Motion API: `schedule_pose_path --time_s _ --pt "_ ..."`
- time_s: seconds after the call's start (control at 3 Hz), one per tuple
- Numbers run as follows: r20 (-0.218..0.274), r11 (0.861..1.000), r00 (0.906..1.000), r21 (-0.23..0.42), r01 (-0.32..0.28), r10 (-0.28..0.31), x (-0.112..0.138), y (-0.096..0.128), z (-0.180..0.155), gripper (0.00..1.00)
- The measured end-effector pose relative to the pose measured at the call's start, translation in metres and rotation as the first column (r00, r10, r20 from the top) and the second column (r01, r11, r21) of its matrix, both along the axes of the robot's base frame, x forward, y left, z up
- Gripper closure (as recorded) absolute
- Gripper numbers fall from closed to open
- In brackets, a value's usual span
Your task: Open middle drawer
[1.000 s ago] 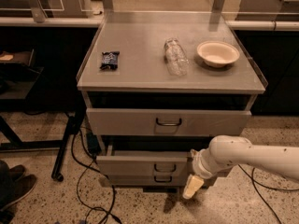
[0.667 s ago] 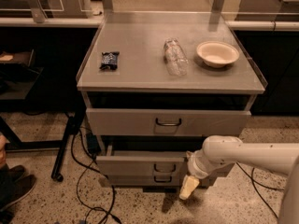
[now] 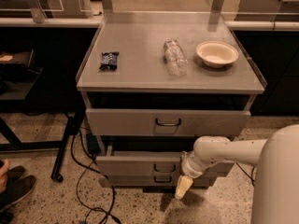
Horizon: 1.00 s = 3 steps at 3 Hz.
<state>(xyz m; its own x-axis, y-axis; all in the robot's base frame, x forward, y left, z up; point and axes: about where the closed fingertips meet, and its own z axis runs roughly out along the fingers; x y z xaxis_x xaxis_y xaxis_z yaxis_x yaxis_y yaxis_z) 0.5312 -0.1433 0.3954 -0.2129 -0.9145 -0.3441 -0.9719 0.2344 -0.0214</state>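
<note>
The middle drawer [image 3: 135,164], low centre of frame, stands partly out below the top drawer [image 3: 121,122]; a fuller pull seems left. The tool [image 3: 183,187] hangs by its lower right front, wide open.

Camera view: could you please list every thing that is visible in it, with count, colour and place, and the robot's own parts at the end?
cabinet: one, grey, centre of the view
snack packet: one, dark, left on the cabinet top
bottle: one, clear, lying in the middle of the top
bowl: one, cream, right on the top
top drawer: one, grey, tallest front
middle drawer: one, grey, below the top drawer, small dark handle
bottom drawer: one, grey, slimmest, lowest
cables: several, black, floor left of the cabinet
shoes: two, dark, lower left corner
arm: one, white, entering from the right
hand: one, cream, pointing down before the lower drawers, right of their handles
</note>
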Motion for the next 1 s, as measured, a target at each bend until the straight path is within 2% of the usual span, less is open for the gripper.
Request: schedule_pose_path --time_s 1.0 --pt "-0.021 1.0 0.9998 -0.012 0.002 -0.002 -0.0076 -0.0046 0.0021 0.0"
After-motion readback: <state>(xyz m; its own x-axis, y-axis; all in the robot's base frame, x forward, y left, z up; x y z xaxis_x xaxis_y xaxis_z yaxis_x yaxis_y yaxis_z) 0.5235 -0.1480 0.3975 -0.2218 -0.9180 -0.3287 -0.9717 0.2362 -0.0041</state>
